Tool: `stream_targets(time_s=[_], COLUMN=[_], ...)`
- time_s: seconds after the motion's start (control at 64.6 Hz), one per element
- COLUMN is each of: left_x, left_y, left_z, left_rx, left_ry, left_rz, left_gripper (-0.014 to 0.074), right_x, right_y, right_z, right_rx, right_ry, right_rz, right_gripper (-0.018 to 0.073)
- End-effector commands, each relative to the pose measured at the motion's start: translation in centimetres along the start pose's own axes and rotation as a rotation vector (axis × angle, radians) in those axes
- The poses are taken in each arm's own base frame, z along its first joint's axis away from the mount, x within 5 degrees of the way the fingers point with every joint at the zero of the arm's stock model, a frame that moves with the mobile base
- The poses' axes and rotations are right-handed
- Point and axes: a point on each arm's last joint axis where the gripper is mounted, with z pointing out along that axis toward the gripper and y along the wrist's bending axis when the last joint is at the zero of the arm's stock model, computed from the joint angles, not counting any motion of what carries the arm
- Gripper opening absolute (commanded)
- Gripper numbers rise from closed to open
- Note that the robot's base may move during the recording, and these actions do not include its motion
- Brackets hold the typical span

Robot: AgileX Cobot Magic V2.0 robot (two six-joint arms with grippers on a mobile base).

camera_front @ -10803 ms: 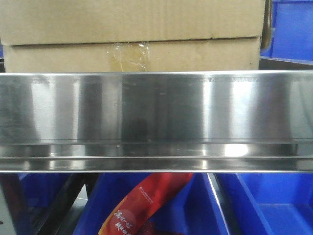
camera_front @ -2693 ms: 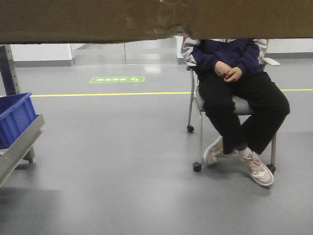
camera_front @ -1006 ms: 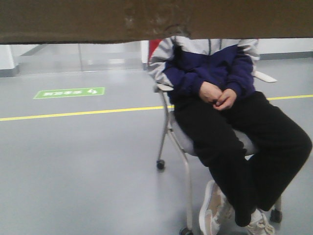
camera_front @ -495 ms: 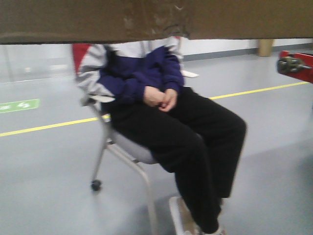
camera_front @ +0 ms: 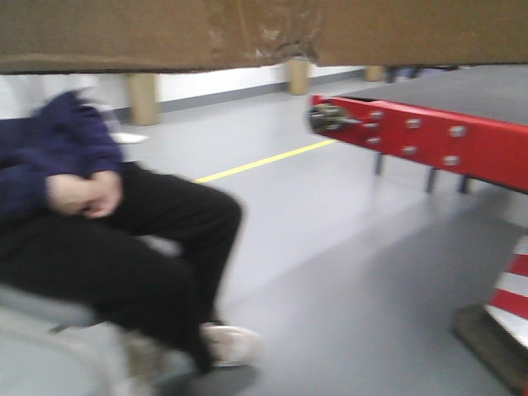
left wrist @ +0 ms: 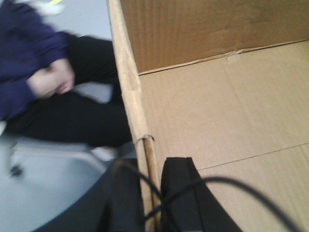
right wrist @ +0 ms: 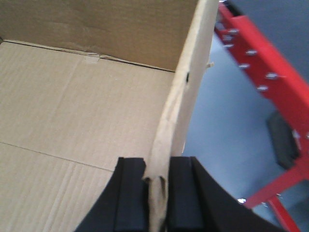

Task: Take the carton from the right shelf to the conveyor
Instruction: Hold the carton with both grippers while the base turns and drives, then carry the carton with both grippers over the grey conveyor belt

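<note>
The brown carton (camera_front: pixel 165 33) fills the top of the front view, held up in the air. My left gripper (left wrist: pixel 152 193) is shut on the carton's left wall (left wrist: pixel 126 87), one finger inside, one outside. My right gripper (right wrist: pixel 157 195) is shut on the carton's right wall (right wrist: pixel 190 82), which is crumpled between the fingers. The carton's open inside (left wrist: pixel 217 111) shows in both wrist views. The conveyor's red frame (camera_front: pixel 429 140) with silver bolts and its dark belt (camera_front: pixel 470 87) stand at the right; the frame also shows in the right wrist view (right wrist: pixel 263 72). The right shelf is out of view.
A seated person (camera_front: pixel 99 231) in black trousers and a navy jacket is close at the left, also in the left wrist view (left wrist: pixel 43 82). A yellow floor line (camera_front: pixel 264 161) crosses the grey floor. A red-and-white striped base (camera_front: pixel 503 322) stands at the lower right.
The view has swung right: the person has slid from centre to the far left, and the red conveyor frame has come in from the right edge. The carton stays held at the top.
</note>
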Motion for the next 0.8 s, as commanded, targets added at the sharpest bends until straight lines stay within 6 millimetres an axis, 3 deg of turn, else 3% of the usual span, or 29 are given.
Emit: stream_targets(time_s=[0.0,0.789], left_x=[-0.2,-0.8], left_y=[-0.7,0.4], left_z=[-0.3,-0.3], left_rx=[0.06,-0.057], left_ry=[-0.035,-0.09], left_rz=[0.004,0.05], left_gripper=[-0.0009,-0.0009], right_x=[-0.7,-0.8], right_y=[0.6,0.6], right_z=[-0.7,-0.8], right_rx=[-0.056,-0.059], right_ry=[-0.096,-0.107], right_rz=[0.001,0.002], right_gripper=[-0.007,-0.007])
